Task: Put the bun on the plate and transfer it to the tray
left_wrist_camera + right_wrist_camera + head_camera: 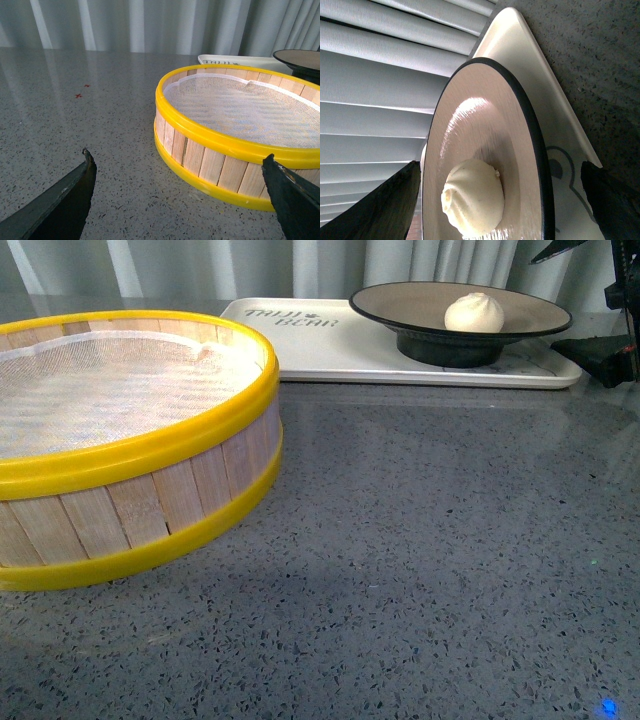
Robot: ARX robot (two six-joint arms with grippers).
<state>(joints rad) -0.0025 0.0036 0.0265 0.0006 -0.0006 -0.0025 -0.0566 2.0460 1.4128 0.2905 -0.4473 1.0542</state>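
Note:
The cream-white bun (474,312) sits right of centre in the beige, black-rimmed plate (400,302). The plate stands on the right end of the cream-white tray (330,345) at the back of the table. My right gripper (590,305) is open just right of the plate, touching nothing. In the right wrist view its gripper (499,164) has dark fingers on either side of the bun (472,202), plate (485,125) and tray (530,65), well short of them. My left gripper (176,154) is open and empty, low over the table beside the steamer.
A large round bamboo steamer (130,450) with yellow rims and white mesh lining fills the left of the table; it also shows in the left wrist view (225,140). Grey speckled tabletop (430,540) stretches in front of the tray. Curtains hang behind.

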